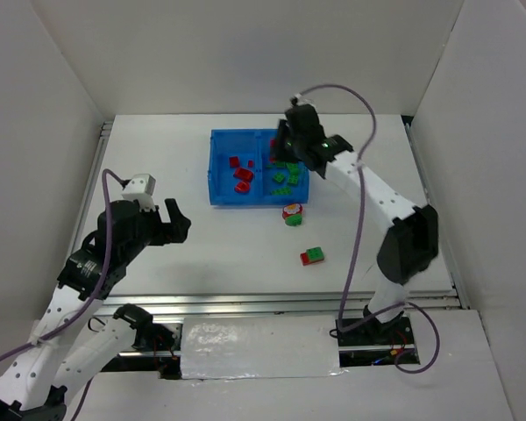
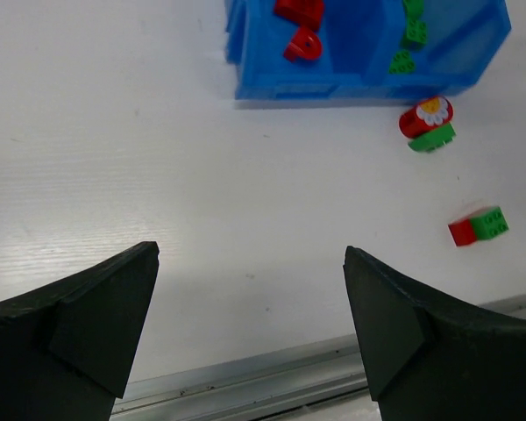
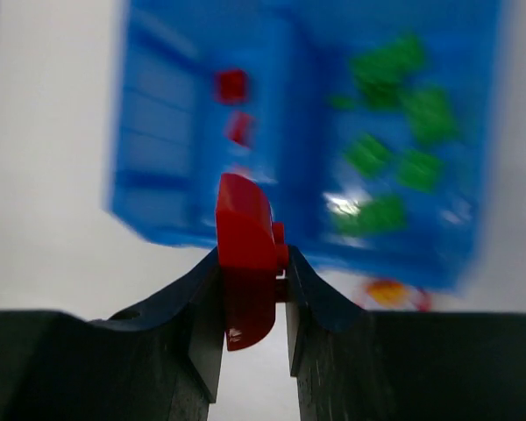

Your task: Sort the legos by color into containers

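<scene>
Right wrist view: the right gripper [image 3: 252,263] is clenched on a red lego [image 3: 245,232] over the blue tray [image 3: 149,189], so the carry looks near its end, and next it should let go over the compartment holding reds [image 3: 180,114]; the left gripper [image 2: 250,253] hangs wide, empty.

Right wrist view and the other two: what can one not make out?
- Right wrist view: the blue tray and its bricks are blurred; count unreadable.
- Same view: the right gripper's red brick covers part of the tray.
- Top view: that gripper hides part of the tray.
- Left wrist view: the top edge cuts off the tray's far part.
</scene>
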